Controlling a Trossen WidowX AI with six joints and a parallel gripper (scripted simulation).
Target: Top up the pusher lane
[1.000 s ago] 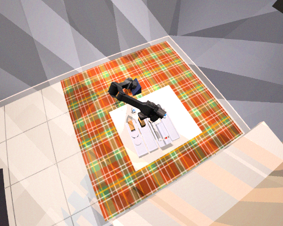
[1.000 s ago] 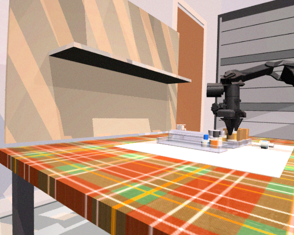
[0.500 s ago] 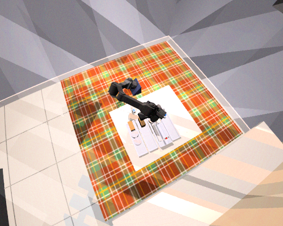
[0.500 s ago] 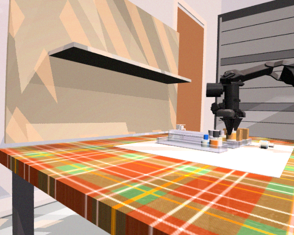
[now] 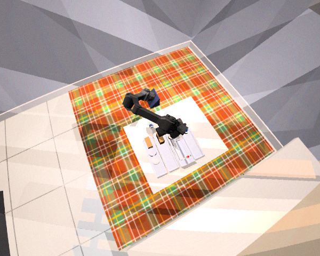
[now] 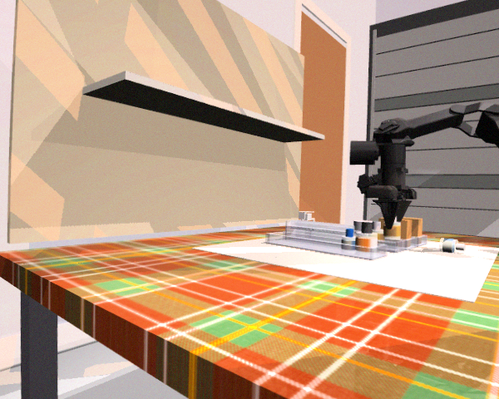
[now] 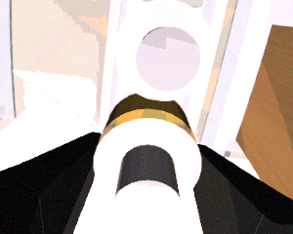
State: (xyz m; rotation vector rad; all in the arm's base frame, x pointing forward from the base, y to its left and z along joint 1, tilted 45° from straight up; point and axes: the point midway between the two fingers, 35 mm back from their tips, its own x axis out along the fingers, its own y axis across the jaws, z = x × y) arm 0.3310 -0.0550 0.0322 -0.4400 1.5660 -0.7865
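My gripper (image 6: 394, 224) (image 7: 146, 148) is shut on a jar with an amber band (image 7: 146, 115) (image 6: 392, 233), white shoulder and dark, pale-topped cap. The jar looks upright and low, at the front end of the sprung lane (image 5: 183, 149), which has a red mark at its far end. A white round-topped jar (image 7: 168, 60) stands in the lane directly behind the held jar; whether they touch is unclear. The pusher plate, the low front stop and the held jar's base are hidden or washed out. In the top view the arm covers the fingers.
Brown blocks (image 5: 148, 142) (image 6: 417, 227) (image 7: 278, 102) stand in lanes to one side. A blue-capped jar (image 6: 348, 241) and an orange-banded jar (image 6: 365, 243) stand on the other side. A small jar (image 6: 448, 245) (image 5: 151, 125) lies on its side on the white mat (image 5: 215, 143).
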